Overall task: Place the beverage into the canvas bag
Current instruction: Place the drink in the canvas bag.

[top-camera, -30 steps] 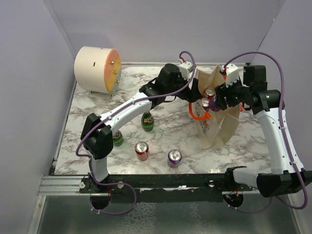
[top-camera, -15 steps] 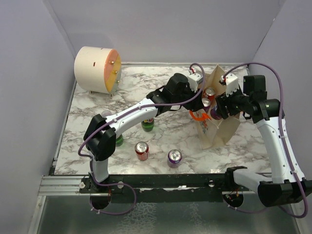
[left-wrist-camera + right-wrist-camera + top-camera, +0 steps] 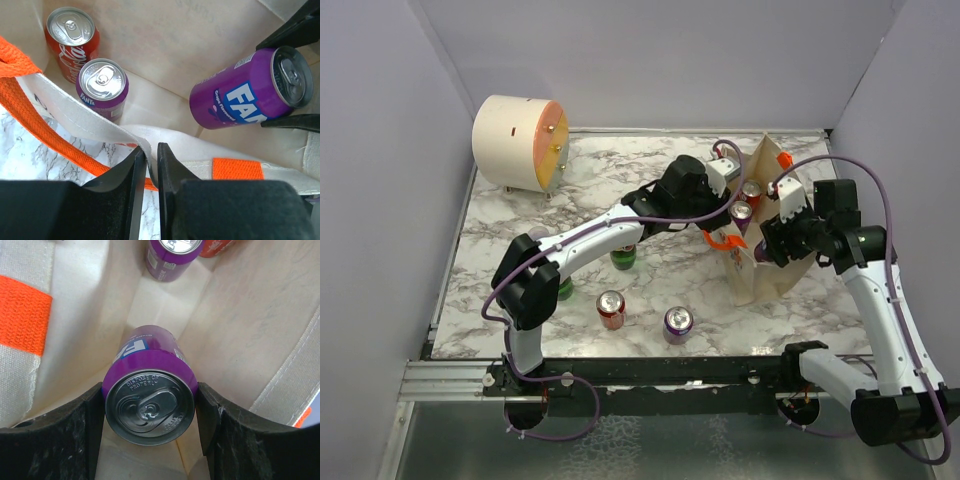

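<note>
My left jaws are clenched on the rim of the canvas bag (image 3: 770,285), right of centre in the overhead view. I judge this pinch holds the bag's mouth open. My right jaws grasp a purple Fanta grape can (image 3: 149,390) by its sides, already inside the bag, its top towards my wrist camera. The bag is beige with orange handles (image 3: 27,112). A Coca-Cola can (image 3: 70,35) and a second Fanta can (image 3: 102,85) stand inside.
</note>
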Tool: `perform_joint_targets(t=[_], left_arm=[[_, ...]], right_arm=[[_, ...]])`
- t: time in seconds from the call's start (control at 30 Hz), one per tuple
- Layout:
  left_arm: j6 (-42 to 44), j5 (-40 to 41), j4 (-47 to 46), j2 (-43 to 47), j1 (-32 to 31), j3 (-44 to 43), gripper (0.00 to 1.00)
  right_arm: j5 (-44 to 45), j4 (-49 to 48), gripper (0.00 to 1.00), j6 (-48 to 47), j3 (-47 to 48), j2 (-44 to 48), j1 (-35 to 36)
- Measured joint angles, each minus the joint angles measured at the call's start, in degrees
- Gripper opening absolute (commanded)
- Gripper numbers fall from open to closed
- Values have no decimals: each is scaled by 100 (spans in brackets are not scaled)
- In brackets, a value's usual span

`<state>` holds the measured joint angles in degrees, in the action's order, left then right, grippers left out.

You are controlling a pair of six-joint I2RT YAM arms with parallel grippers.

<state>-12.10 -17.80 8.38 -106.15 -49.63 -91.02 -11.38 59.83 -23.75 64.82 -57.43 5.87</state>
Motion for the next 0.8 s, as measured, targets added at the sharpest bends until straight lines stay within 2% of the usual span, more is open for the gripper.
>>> perform_joint_targets(t=[0.33, 0.8], left_arm=[[295, -101, -66, 0, 0, 157, 7], [833, -236, -87, -2, 0, 157, 5]], right_arm=[[365, -201, 1, -4, 111, -682, 0], [435, -732, 1, 13, 616, -2022, 0]])
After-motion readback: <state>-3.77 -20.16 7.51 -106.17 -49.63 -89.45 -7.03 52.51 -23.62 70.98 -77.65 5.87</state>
